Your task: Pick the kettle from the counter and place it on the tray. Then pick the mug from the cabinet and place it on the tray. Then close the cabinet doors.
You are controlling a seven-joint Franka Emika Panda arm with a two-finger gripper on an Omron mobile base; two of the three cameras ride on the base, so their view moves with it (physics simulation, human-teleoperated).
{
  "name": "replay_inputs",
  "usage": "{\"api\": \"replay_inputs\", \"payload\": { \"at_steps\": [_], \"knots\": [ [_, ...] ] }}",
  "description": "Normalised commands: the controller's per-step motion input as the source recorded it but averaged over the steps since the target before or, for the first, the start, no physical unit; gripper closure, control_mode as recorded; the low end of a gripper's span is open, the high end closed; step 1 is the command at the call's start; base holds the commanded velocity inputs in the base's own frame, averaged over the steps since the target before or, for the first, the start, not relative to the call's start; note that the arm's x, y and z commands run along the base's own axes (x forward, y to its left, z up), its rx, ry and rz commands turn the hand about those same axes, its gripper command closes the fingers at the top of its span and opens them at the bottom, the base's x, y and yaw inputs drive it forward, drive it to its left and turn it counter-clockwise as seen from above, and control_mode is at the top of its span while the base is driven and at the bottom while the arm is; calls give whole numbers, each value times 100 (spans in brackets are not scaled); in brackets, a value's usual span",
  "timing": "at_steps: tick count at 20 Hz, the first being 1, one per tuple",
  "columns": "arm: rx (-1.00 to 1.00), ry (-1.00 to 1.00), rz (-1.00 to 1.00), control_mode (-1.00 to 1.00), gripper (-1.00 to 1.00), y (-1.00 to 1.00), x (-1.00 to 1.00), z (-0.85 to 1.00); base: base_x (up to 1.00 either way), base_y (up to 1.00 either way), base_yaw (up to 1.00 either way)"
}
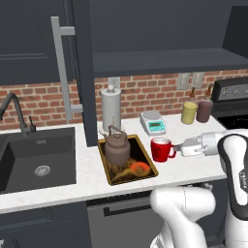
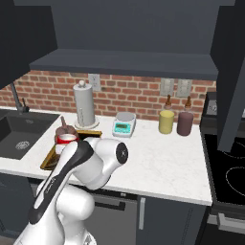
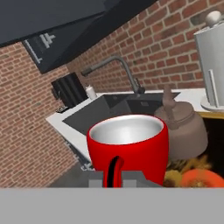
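One squat brownish-grey kettle point(image 1: 116, 147) sat on the rectangular dark tray with the flame-like pattern point(image 1: 144, 159) in the left base view, while the small red mug point(image 1: 161, 149) hung in the air just beside that tray's right rim, the gripper point(image 1: 177, 147) at its handle. From the right base view, the mug point(image 2: 66, 139) showed by the tray point(image 2: 49, 158) behind the arm. In the hand view, the mug point(image 3: 127, 148) loomed in front of the kettle point(image 3: 183, 129), its handle pinched between the fingers.

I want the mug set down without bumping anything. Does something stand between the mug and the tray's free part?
Nothing visible does. The mug, in the gripper, is beside the tray; the kettle sits on the tray's far half, not between.
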Motion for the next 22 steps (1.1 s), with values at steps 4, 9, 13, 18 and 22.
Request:
{"api": "replay_inputs", "payload": {
  "at_steps": [4, 9, 13, 18, 22],
  "knots": [
    [1, 2, 4, -100, 100, 0, 6, -37, 0, 0, 0],
    [3, 1, 2, -100, 100, 2, 0, -34, 0, 0, 0],
    [1, 0, 0, -100, 100, 25, 14, -25, 0, 0, 0],
    [0, 0, 0, -100, 100, 24, 18, -24, 0, 0, 0],
    [-1, 0, 1, -100, 100, 16, 27, -29, 0, 0, 0]
  ]
}}
